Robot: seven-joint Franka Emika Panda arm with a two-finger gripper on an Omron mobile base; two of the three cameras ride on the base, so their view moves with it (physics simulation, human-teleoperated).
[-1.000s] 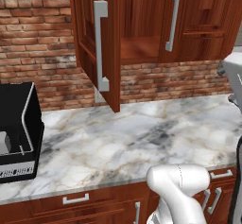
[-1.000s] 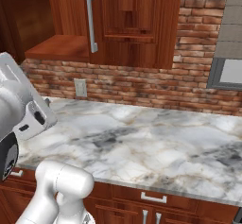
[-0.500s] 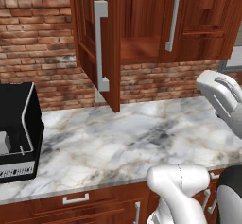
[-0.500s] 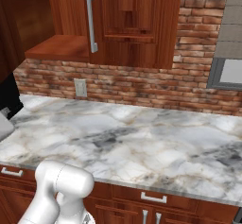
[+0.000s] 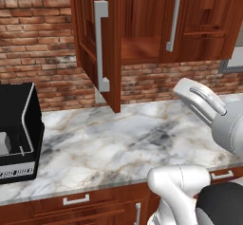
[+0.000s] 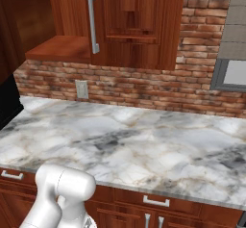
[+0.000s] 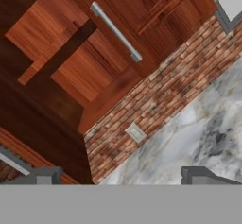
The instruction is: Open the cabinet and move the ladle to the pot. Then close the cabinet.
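Swinging further in from the right edge of the left base view since half a second ago, the white arm's wrist now hangs over the marble counter [image 5: 109, 138], below and to the right of the cabinet [image 5: 142, 24]; nothing else has shifted. That cabinet's left door [image 5: 97, 43] stands swung out toward the room, its long silver bar handle [image 5: 100, 46] upright, while the right door [image 6: 139, 22] is shut. Behind the open door the bare wooden shelf [image 6: 60, 49] shows. In the hand view the gripper [image 7: 120, 176] has its two dark tips spread wide apart with nothing between them, looking at the cabinet's front, the brick wall [image 7: 160, 105] and a wall outlet [image 7: 136, 133] just below the cabinet. A black appliance [image 5: 16, 134] sits on the counter, left of the cabinet.
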